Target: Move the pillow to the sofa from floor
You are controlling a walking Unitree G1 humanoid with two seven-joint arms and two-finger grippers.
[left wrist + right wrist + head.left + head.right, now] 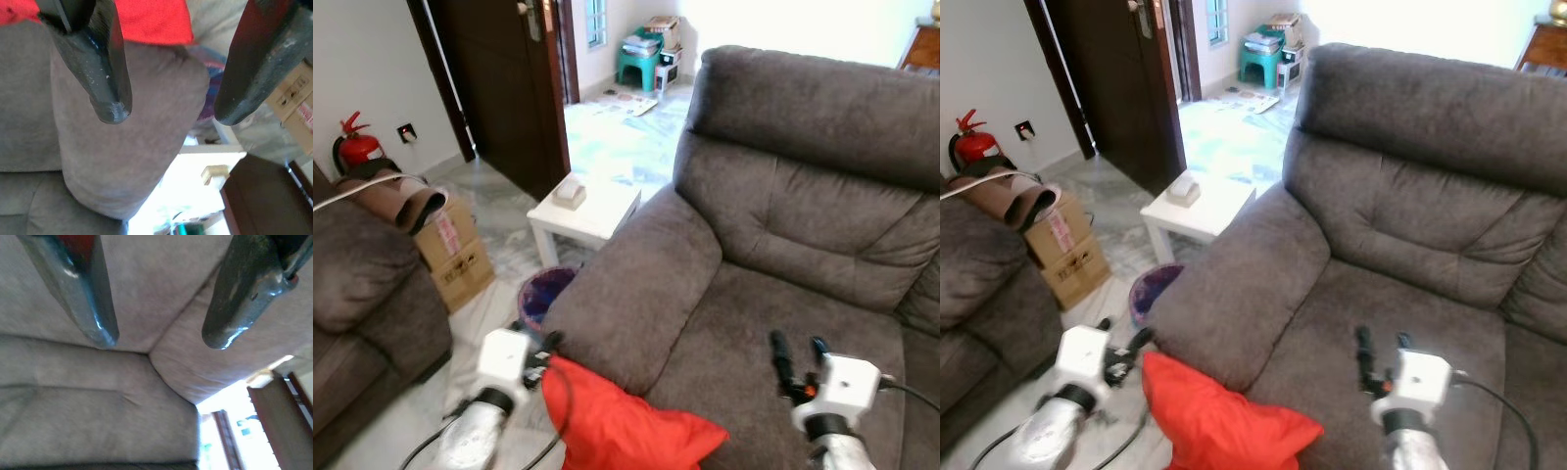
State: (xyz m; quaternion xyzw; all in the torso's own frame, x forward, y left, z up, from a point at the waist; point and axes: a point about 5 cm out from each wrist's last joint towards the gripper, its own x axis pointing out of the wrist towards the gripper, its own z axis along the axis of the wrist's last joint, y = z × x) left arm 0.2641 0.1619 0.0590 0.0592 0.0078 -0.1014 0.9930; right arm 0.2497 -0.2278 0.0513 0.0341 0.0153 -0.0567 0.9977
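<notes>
Red fabric is showing at the near edge of the head views: the pillow point(622, 421) is lying against the front end of the sofa's point(783, 245) left armrest, its lower corner spreading onto the seat cushion, and its upper corner is sitting just beside the left gripper point(546, 351). In the left wrist view that gripper's two black fingers point(105, 73) are standing apart with nothing between them, pointing along the grey armrest, while a strip of the red pillow is lying behind their bases. The right gripper point(799, 358) is hovering over the seat cushion, well apart from the pillow, and its fingers point(83, 293) are likewise spread and empty, aimed at the seam where seat, back and armrest meet. Beside the armrest a small white table point(597, 217) is standing on the marble floor, with a purple basket point(544, 291) just in front of it and cardboard boxes point(455, 253) near a second sofa point(362, 304).
</notes>
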